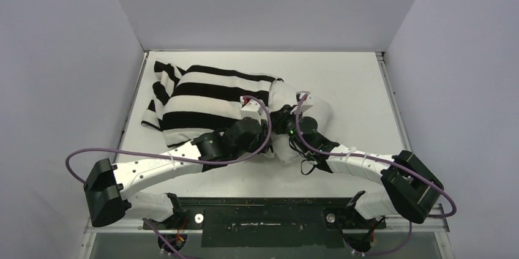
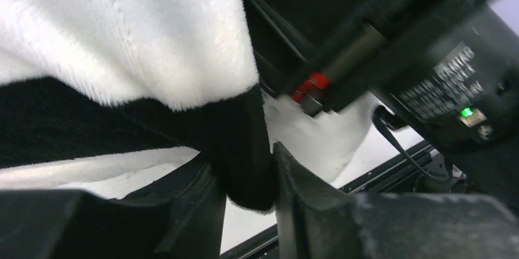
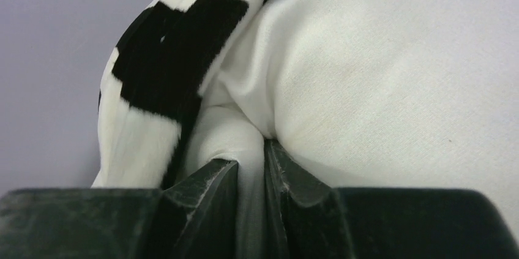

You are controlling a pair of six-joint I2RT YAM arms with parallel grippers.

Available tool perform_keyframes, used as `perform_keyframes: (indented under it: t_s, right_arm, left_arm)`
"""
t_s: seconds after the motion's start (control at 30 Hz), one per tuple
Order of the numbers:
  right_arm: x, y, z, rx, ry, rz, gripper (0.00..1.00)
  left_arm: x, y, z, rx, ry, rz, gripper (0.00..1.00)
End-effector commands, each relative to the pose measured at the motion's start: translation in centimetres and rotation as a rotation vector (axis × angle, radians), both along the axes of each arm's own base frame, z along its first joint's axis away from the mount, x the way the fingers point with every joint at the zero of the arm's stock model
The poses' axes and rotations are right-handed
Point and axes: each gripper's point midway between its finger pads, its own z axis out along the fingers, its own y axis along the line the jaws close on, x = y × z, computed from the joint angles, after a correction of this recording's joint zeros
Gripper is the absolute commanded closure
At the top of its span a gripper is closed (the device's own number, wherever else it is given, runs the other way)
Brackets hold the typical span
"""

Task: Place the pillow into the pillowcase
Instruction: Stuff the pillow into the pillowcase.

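The black-and-white striped pillowcase (image 1: 202, 97) lies at the back left of the table, with the off-white pillow (image 1: 318, 112) sticking out of its right-hand opening. My left gripper (image 1: 264, 118) is at that opening. In the left wrist view the left gripper (image 2: 245, 176) is shut on a black-striped fold of the pillowcase (image 2: 122, 45), and the pillow (image 2: 315, 139) shows just behind it. My right gripper (image 1: 287, 125) sits at the pillow's left end. In the right wrist view the right gripper (image 3: 251, 161) pinches a fold of the pillow (image 3: 398, 75), with the pillowcase (image 3: 165, 69) edge to its left.
Grey walls close in the white table (image 1: 355, 81) at the back and on both sides. The two wrists are close together at mid-table, and the right arm's body (image 2: 428, 69) fills the left wrist view's upper right. Purple cables loop off both arms.
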Motion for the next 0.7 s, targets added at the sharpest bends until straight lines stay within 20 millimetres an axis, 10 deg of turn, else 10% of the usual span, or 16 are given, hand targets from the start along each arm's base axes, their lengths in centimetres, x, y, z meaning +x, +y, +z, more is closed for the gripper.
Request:
perform_keyframes:
  t_s: [0.0, 0.33, 0.67]
  right_arm:
    - [0.4, -2.4, 5.2, -0.003, -0.123, -0.073, 0.74]
    - [-4.6, -7.9, 5.7, -0.482, -0.170, 0.064, 0.10]
    - [-9.3, -1.6, 9.0, -0.930, -0.537, 0.404, 0.00]
  left_arm:
    - [1.6, 0.9, 5.9, -0.135, -0.045, -0.001, 0.64]
    - [7.1, 12.6, 9.5, -0.021, -0.099, 0.164, 0.34]
    - [10.9, 26.6, 4.4, -0.079, -0.014, 0.719, 0.22]
